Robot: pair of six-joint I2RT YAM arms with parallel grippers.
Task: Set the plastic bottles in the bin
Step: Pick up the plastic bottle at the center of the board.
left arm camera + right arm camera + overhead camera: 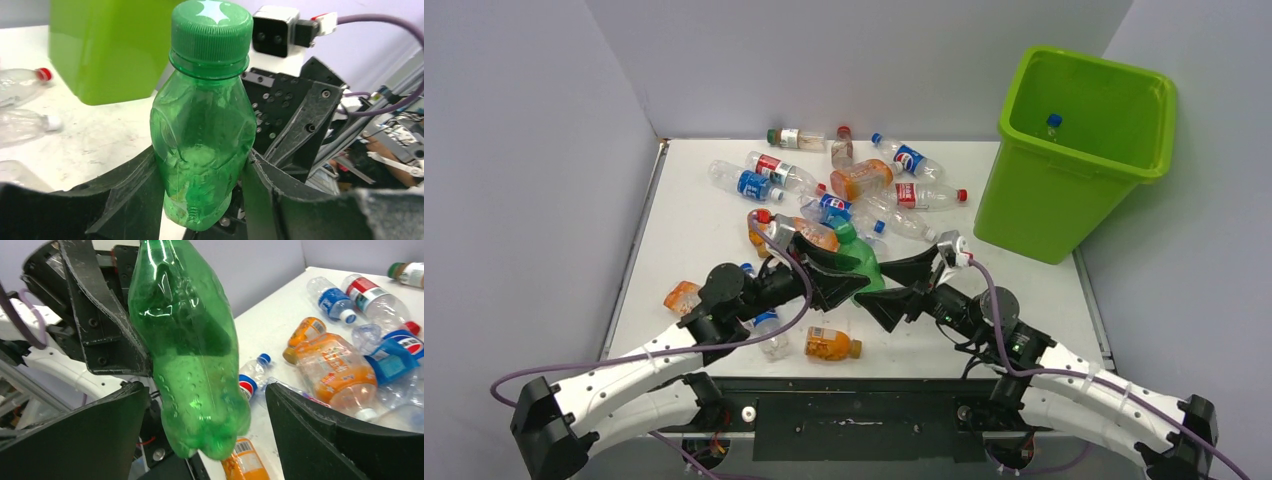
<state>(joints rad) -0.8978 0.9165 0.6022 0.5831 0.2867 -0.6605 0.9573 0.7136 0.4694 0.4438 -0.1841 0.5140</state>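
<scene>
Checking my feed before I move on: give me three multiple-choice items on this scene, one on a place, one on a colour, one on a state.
1. Where does the bin stand?
A. at the far right of the table
B. at the near left corner
C. in the middle of the bottle pile

2. The left gripper grips the held bottle. What colour is its cap?
A. red
B. blue
C. green

3. How is the right gripper?
A. shut on an orange bottle
B. open, a finger on each side of the held bottle
C. down inside the bin

Answers:
1 A: the top view shows it at the table's far right edge.
2 C: the left wrist view shows a green cap.
3 B: the right wrist view shows its fingers wide apart.
</scene>
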